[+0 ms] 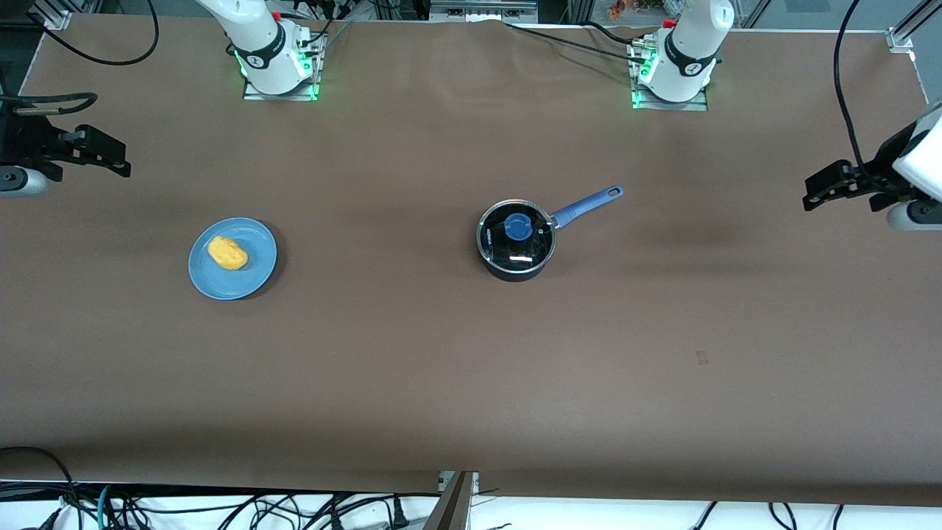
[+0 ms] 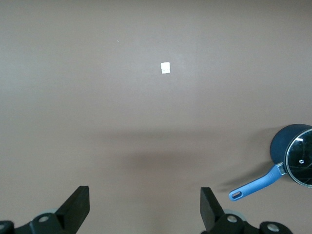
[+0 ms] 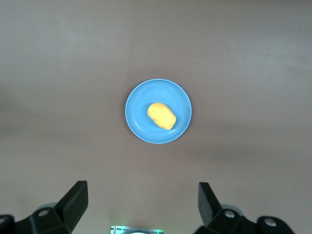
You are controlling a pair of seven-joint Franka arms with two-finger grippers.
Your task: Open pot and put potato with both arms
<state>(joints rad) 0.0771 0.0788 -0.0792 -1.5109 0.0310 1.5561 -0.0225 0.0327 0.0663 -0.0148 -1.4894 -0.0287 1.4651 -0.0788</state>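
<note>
On the middle left edge of the front picture I see my right gripper (image 1: pixel 110 158), up in the air over the table's edge. Its two fingers are spread wide with nothing between them.

Next, in the middle left, is the blue plate (image 1: pixel 257 276). The potato (image 1: pixel 227 252) lies on it. It looks small, light and a bit bumpy, so I think it may roll or slip. I would pinch it across its short, fat middle, gently.

Near the middle of the picture sits the pot (image 1: pixel 516 269), on the table. The lid (image 1: pixel 531 246) is on top, so the pot is not open yet. The lid is glass, so I guess it is smooth and can break. The blue knob (image 1: pixel 518 227) in its middle is the best place to grab. The long handle (image 1: pixel 587 205) points to the upper right; it looks stiff and good for holding the pot steady.

On the middle right edge is my left gripper (image 1: pixel 820 193), also in the air over the table's edge, fingers wide apart and holding nothing.
</note>
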